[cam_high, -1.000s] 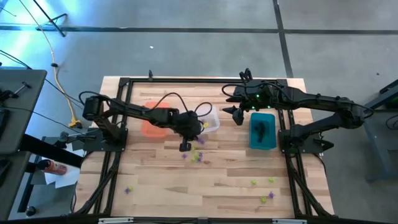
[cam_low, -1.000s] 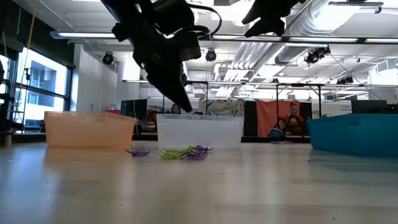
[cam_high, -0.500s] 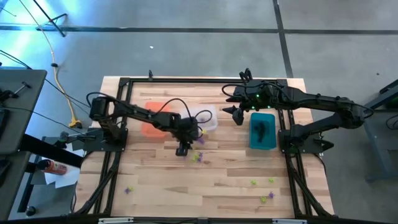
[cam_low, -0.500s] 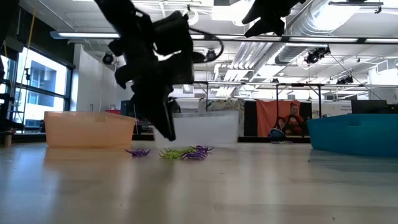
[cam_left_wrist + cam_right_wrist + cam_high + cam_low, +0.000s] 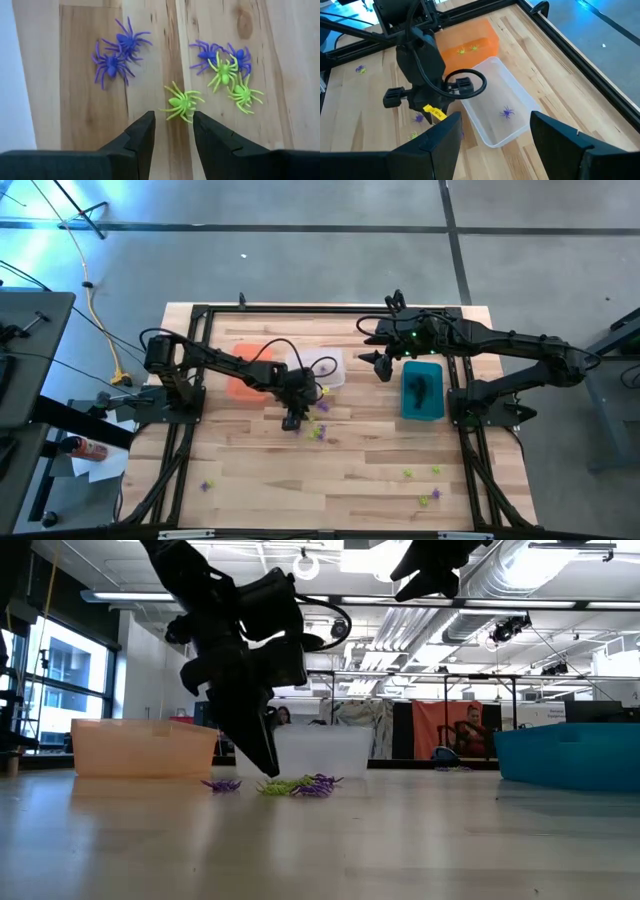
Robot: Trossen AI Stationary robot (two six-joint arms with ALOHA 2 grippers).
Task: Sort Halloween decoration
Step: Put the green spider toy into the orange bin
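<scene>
Counter (image 5: pixel 250 480) | clear bin (image 5: pixel 495 110): one purple spider inside | left gripper (image 5: pixel 173 131): lowered from bin, now parted, empty, over yellow-green spider (image 5: pixel 182 102) – next pick | right gripper (image 5: pixel 495 132): wide, waiting.

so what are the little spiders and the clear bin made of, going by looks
Spiders: likely moulded plastic, in solid purple or yellow-green with thin, stiff legs and a slight sheen. Clear bin: probably translucent plastic, since the wood shows through its walls and its corners are rounded.
</scene>
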